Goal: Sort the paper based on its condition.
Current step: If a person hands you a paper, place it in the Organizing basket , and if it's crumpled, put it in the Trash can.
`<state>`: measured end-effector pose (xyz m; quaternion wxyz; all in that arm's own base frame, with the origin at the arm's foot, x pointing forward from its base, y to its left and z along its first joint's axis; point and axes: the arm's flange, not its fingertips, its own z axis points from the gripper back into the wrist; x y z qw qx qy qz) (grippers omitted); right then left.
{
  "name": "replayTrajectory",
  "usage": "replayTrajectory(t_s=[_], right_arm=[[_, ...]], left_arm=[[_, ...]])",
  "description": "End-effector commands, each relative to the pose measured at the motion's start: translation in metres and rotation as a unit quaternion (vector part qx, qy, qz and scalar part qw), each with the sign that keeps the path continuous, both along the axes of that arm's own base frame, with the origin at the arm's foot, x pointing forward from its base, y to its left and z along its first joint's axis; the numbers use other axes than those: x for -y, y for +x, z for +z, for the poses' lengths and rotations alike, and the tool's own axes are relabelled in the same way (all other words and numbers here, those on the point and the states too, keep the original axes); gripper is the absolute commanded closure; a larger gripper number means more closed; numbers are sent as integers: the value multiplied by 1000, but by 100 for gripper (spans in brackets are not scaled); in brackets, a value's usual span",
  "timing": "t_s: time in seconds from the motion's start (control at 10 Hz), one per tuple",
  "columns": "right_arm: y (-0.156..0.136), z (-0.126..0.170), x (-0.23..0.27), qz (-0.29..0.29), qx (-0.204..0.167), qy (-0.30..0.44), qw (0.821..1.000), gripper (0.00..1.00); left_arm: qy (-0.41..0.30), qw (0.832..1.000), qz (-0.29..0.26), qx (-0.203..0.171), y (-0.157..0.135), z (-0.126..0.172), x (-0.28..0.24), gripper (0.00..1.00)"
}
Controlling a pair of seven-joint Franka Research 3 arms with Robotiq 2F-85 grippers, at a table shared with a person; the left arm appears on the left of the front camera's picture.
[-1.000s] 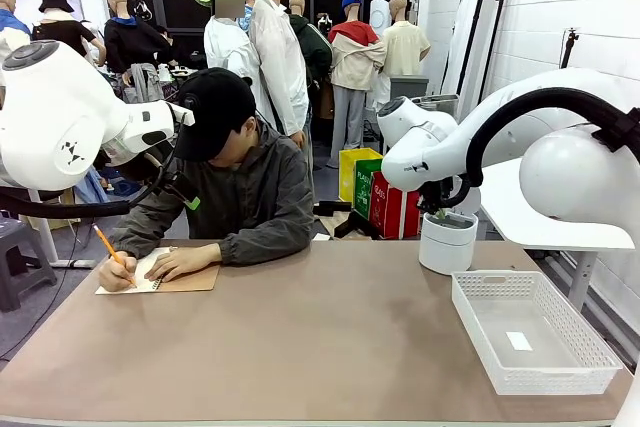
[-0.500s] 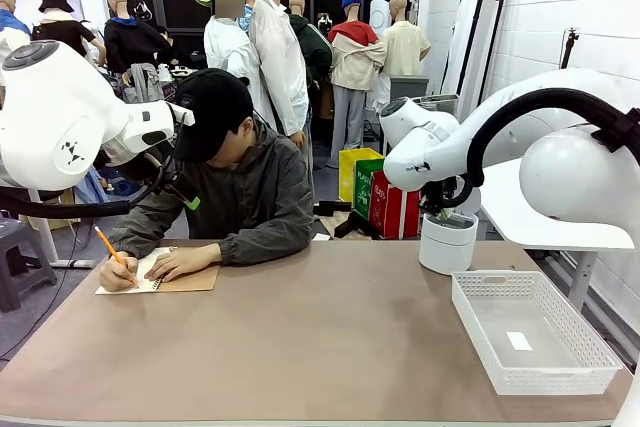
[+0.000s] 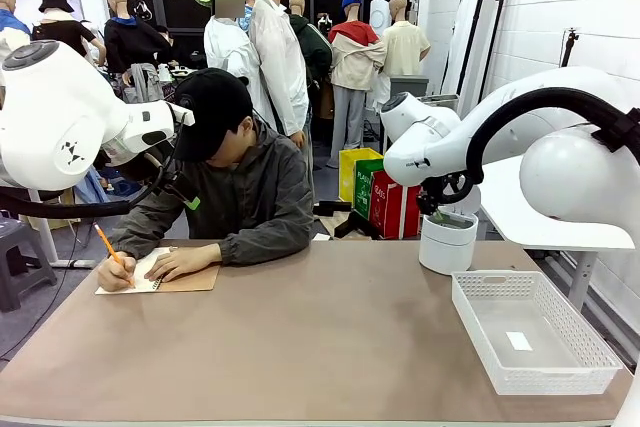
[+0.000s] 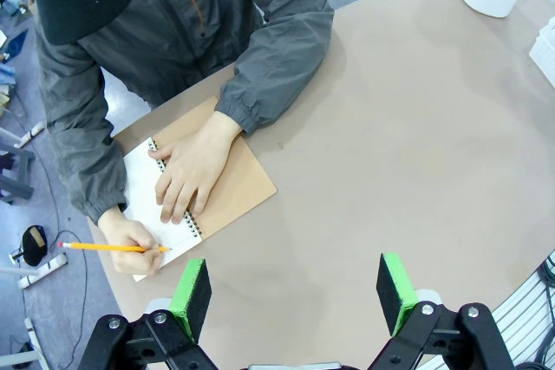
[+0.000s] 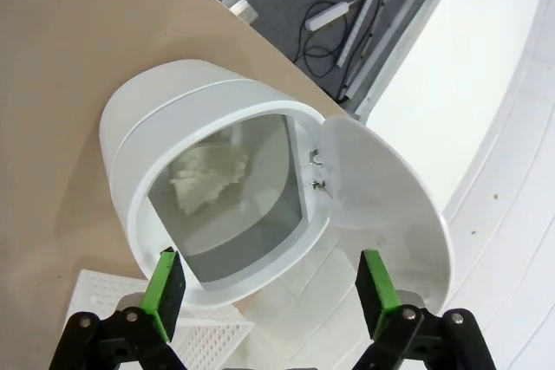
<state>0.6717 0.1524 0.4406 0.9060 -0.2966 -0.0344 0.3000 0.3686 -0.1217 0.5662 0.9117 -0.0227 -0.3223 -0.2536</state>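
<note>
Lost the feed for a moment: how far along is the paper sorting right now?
Done: a crumpled paper lies inside the white bin, lid open. In hand: nothing; the right hand hangs open above the bin, the left hand open over the table. Left: the person is writing in the notebook; any next sheet probably comes from there. The basket holds one small white piece.

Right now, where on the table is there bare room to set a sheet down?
The whole middle and near edge of the table is bare, between the notebook and the basket. Crowded: far left, where the person is writing in the notebook, and far right around the white bin.
</note>
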Motion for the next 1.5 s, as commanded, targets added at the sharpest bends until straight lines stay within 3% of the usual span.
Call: replayTrajectory(t_s=[0.0,0.3,1.4], right_arm=[[3,7,2,-22,8,5,1000,0],[1,11,-1,-26,-5,16,1000,0],[1,9,1,-10,3,5,1000,0]], left_arm=[[0,1000,1,-3,0,1,-1,0],[0,1000,1,-3,0,1,-1,0],[0,1000,1,-3,0,1,-1,0]])
